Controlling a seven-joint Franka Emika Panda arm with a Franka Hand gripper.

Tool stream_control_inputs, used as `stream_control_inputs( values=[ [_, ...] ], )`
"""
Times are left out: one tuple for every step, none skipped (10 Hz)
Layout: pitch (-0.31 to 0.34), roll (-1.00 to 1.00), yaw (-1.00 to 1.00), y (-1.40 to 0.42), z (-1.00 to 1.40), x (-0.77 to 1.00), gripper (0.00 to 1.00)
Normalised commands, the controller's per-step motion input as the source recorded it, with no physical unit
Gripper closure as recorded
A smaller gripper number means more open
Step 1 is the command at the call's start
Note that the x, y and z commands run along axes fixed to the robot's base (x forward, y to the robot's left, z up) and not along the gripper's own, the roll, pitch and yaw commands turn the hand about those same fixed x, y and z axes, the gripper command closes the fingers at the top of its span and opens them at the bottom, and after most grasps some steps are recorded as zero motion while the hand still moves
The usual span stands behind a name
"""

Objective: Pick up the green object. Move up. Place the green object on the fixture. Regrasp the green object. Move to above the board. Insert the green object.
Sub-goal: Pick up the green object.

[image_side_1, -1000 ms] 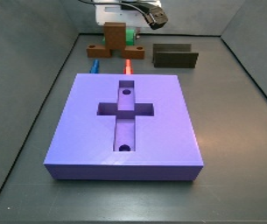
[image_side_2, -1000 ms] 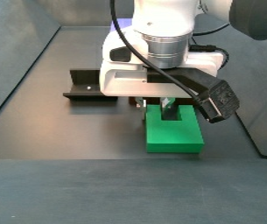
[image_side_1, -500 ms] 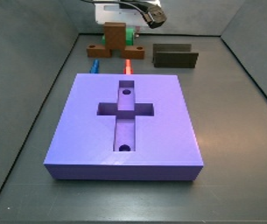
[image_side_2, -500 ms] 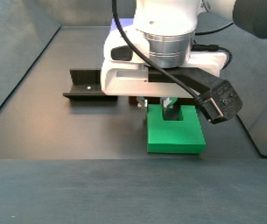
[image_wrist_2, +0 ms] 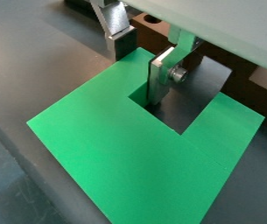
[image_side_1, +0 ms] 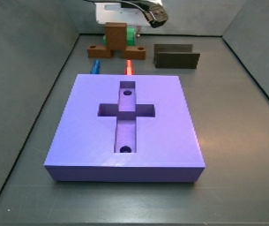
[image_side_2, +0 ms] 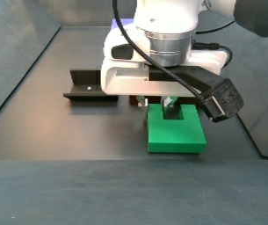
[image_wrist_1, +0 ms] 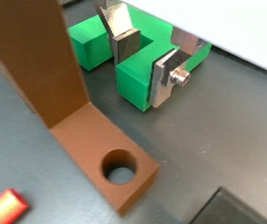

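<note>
Gripper down on the green object at the far end of the floor.

The gripper (image_wrist_2: 142, 59) straddled a leg of the green object (image_wrist_2: 123, 140), plates closed and clamped; the brown stepped block (image_wrist_1: 66, 122) stood just beside, the board (image_side_1: 127, 124) well apart.

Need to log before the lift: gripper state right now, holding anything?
Gripper: down at the green object, fingers straddling one of its legs; the pads clamp it.
</note>
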Motion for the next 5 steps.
stream_control_inputs(
  values=[
    [0.0,0.0,0.0,0.0,0.0,0.0,1.0],
    [0.0,0.0,0.0,0.0,0.0,0.0,1.0],
    [0.0,0.0,0.0,0.0,0.0,0.0,1.0],
    [0.0,0.0,0.0,0.0,0.0,0.0,1.0],
    [0.0,0.0,0.0,0.0,0.0,0.0,1.0]
  ],
)
